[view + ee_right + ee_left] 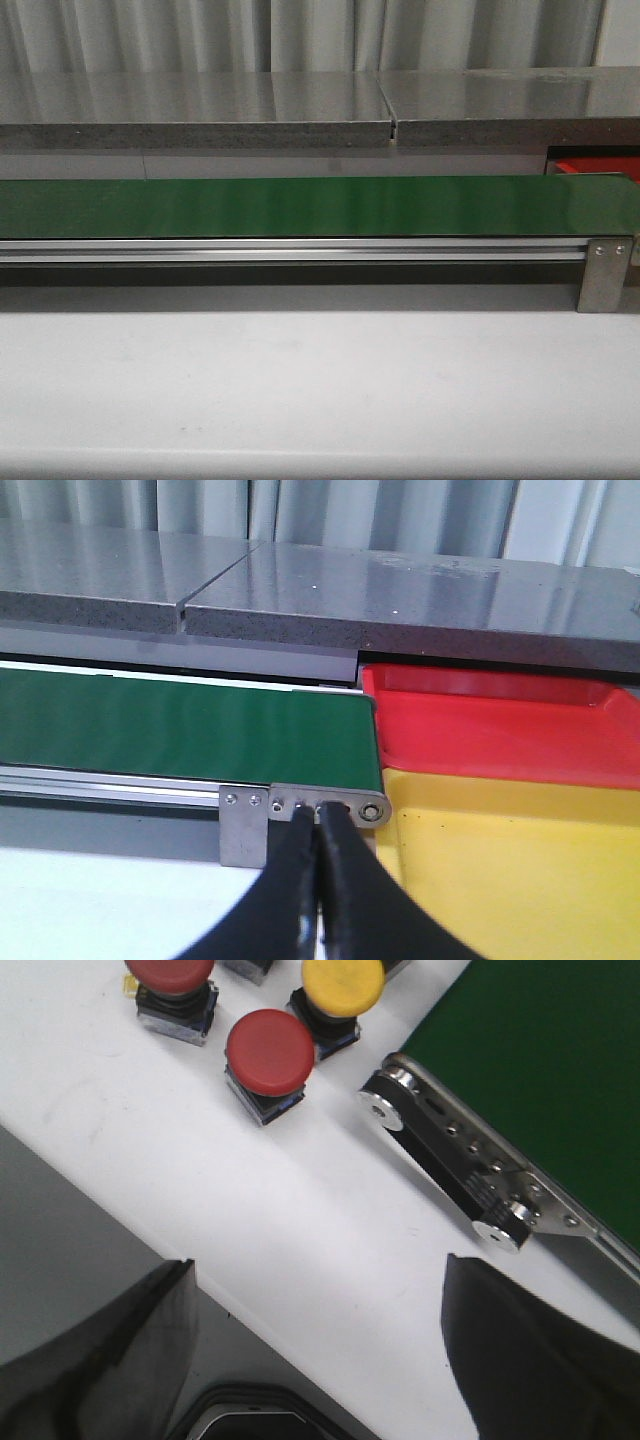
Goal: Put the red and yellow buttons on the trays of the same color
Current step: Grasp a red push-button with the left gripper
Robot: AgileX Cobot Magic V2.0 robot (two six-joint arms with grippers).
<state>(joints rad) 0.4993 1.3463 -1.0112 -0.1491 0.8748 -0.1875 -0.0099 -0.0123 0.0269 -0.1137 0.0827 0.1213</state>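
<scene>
This looks like a workshop or factory-style test cell, not a home. A green conveyor belt (300, 206) runs across a plain white bench (320, 390) on an aluminium rail (290, 250) with a bolted metal bracket (602, 275) at its end. Behind it sits a grey stone-like slab (200, 105) before a pleated grey curtain (300, 35). Industrial push buttons (270, 1055) stand near the belt roller (385, 1095), and a red tray (500, 730) and yellow tray (520, 870) wait at the belt's end.
</scene>
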